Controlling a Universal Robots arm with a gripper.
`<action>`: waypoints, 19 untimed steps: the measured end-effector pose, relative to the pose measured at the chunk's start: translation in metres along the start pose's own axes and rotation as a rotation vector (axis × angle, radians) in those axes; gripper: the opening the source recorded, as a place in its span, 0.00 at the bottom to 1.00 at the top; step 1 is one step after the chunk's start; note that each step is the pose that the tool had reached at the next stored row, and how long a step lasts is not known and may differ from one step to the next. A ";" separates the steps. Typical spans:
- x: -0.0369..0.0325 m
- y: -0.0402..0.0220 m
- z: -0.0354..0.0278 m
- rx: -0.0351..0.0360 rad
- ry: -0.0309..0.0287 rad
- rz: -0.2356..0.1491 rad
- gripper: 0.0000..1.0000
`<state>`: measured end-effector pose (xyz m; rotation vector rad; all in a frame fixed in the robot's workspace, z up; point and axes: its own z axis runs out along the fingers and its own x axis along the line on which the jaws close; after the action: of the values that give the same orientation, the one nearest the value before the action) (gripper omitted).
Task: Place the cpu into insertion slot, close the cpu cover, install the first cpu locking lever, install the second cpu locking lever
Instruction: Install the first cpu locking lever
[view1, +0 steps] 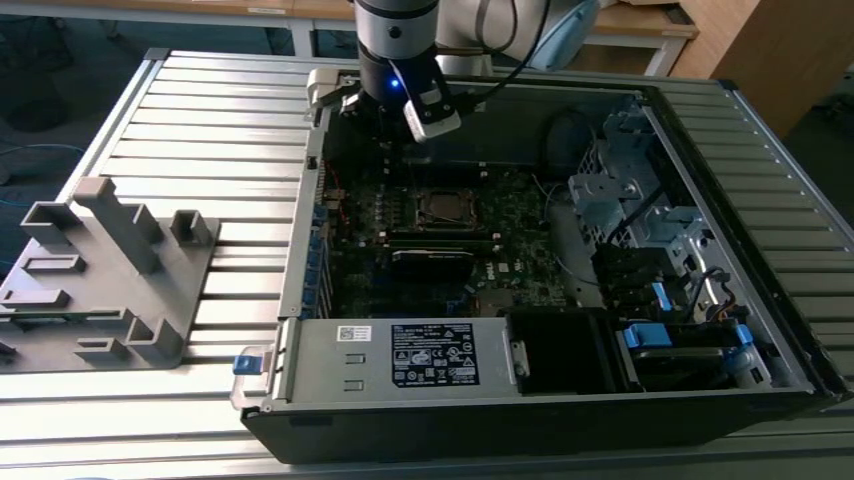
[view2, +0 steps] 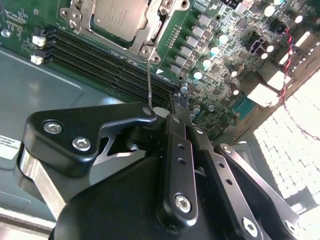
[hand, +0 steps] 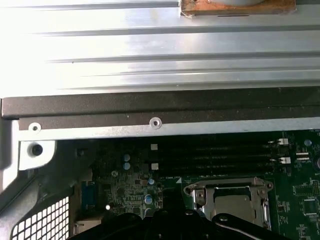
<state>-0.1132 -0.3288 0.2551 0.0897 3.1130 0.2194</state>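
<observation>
The cpu (view2: 117, 17) sits in the slot (view1: 416, 207), cover (view2: 131, 44) down. One lever (view2: 149, 82) stands up, not locked, by the gripper (view2: 170, 106) at 12 o'clock of slot; jaws look together.

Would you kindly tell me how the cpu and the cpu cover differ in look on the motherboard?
The cpu is a solid, dull grey square plate; the cpu cover is a brighter silver frame with a large open window. The cpu fills the middle, showing through that window; the cpu cover rims its edges. Both are square, metallic and lie flat.
</observation>
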 end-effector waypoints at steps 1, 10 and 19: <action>0.0000 0.0003 0.0001 -0.0003 0.0001 0.000 0.11; 0.0002 0.0027 0.0007 -0.0194 0.0011 0.001 0.11; -0.0044 0.0029 0.0009 -0.0282 0.0016 0.000 0.11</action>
<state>-0.1087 -0.3261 0.2547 0.0891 3.1104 0.2635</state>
